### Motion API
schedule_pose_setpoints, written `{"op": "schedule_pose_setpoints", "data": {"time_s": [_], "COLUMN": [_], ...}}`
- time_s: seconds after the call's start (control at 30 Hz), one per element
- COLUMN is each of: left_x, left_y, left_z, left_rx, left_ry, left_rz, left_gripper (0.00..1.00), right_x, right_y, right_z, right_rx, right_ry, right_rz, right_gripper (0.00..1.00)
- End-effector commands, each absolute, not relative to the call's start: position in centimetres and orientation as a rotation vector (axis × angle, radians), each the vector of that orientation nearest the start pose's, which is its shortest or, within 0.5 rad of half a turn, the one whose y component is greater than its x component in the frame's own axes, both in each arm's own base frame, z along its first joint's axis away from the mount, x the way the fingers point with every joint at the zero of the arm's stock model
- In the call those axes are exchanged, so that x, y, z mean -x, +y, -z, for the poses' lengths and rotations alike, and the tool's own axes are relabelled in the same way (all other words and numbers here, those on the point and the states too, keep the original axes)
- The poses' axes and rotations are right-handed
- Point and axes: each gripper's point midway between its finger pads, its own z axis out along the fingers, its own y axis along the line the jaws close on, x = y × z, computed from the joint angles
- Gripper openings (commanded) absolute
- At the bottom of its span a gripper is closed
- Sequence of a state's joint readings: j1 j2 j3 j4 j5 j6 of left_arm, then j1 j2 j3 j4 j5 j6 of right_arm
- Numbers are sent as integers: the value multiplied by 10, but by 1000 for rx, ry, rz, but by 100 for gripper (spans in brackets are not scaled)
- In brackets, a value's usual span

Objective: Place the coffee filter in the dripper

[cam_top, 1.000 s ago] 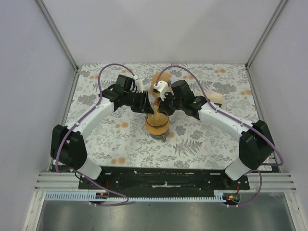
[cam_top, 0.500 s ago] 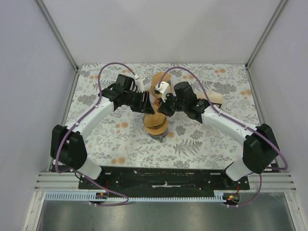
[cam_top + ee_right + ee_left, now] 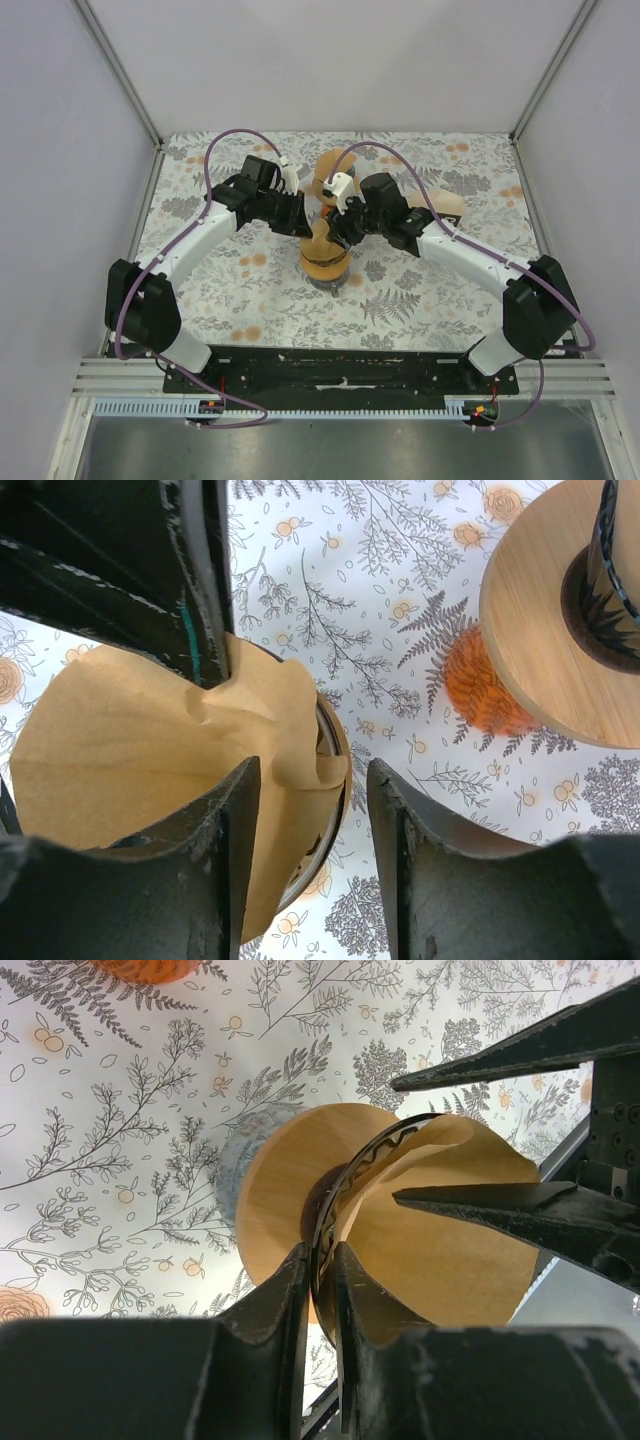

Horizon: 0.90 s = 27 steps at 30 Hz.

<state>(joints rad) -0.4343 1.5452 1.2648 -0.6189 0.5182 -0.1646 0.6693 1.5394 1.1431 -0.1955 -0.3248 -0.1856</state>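
Coffee filter [image 3: 450, 1250] in dripper [image 3: 275, 1200], left gripper [image 3: 318, 1260] clamped on its rim, right gripper [image 3: 310, 780] spread, hardly moved

Bright, even light; near fingers [image 3: 300, 1340] blurred.

White arms [image 3: 195, 240], bulky black joints [image 3: 145, 305] — thin purple cables [image 3: 228, 140].

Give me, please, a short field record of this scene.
coffee filter: brown paper, crumpled, sitting in dripper, edges sticking out
dripper: wooden collar, upright on floral table
left gripper: shut on dripper rim, at filter's edge
right gripper: open, astride filter's edge
second dripper: apart from both grippers
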Motion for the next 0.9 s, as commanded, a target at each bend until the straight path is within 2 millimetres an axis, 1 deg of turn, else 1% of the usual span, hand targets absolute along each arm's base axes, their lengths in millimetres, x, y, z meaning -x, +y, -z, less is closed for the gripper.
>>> {"op": "schedule_pose_setpoints", "data": {"time_s": [0.0, 0.03, 0.07, 0.13, 0.17, 0.23, 0.3, 0.37, 0.43, 0.47, 0.63, 0.67, 0.7, 0.73, 0.77, 0.8, 0.87], "left_x": [-297, -297, -297, -297, -297, -297, -296, -296, -296, -296, -295, -295, -296, -295, -295, -295, -294], "left_y": [-237, -237, -237, -237, -237, -237, -237, -238, -239, -239, -239, -239, -239, -240, -240, -240, -240], "left_z": [-177, -179, -179, -179, -179, -179, -179, -179, -179, -179, -179, -179, -180, -179, -180, -180, -180], "left_rx": [-627, -629, -633, -639, -641, -642, -643, -644, -646, -646, -648, -645, -646, -649, -647, -647, -647], "left_ry": [2393, 2387, 2384, 2382, 2381, 2382, 2381, 2381, 2379, 2379, 2379, 2380, 2375, 2378, 2377, 2377, 2377], "left_rz": [851, 851, 849, 849, 850, 852, 856, 864, 868, 868, 874, 872, 874, 877, 877, 880, 882], "left_gripper": [20, 19, 18, 17, 16, 16, 15, 15, 15, 15, 15, 15, 15, 15, 15, 14, 15], "right_x": [-326, -326, -325, -325, -325, -325, -324, -325, -324, -324, -324, -323, -324, -325, -326, -326, -328], "right_y": [307, 307, 308, 309, 309, 309, 309, 309, 308, 309, 309, 310, 310, 311, 313, 314, 316], "right_z": [-156, -153, -152, -150, -150, -150, -150, -151, -150, -151, -146, -146, -147, -148, -149, -150, -150], "right_rx": [1032, 1032, 1035, 1037, 1035, 1035, 1037, 1036, 1040, 1039, 1044, 1046, 1045, 1042, 1040, 1038, 1039], "right_ry": [1958, 1966, 1967, 1970, 1971, 1973, 1972, 1969, 1970, 1967, 1977, 1979, 1977, 1977, 1973, 1973, 1974], "right_rz": [-596, -602, -611, -615, -616, -615, -619, -619, -617, -617, -623, -630, -633, -637, -644, -649, -656], "right_gripper": [52, 47, 40, 30, 27, 24, 20, 12, 1, 0, 0, 9, 28, 41, 45, 46, 43]}}
